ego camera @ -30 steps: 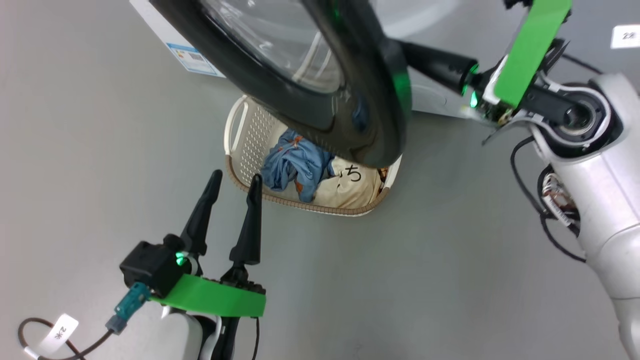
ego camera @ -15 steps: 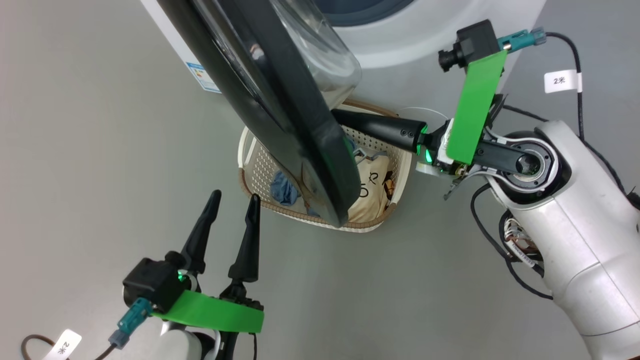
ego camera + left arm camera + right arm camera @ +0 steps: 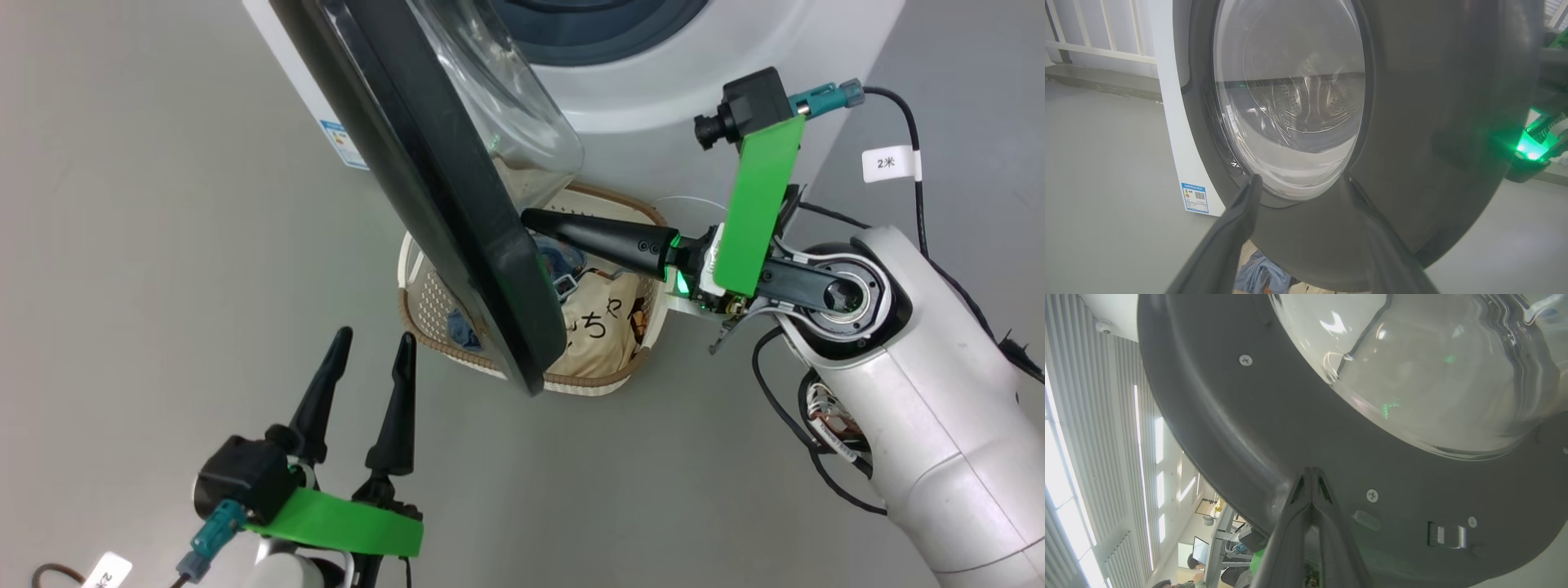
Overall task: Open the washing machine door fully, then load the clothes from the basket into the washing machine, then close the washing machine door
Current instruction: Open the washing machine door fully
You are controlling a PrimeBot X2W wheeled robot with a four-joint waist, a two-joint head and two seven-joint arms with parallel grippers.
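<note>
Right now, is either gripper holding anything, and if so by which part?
Nothing is held. The right gripper is shut empty, tips against the inner rim of the washing machine door; the left gripper is open and empty.

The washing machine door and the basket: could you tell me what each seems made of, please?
The washing machine door: glossy black rim, probably moulded plastic, judging by its sheen and screw heads; bulging clear centre, glass or perhaps clear plastic. The basket: matte cream plastic, likely, with perforated walls; its brown rim looks woven, possibly moulded imitation.
</note>
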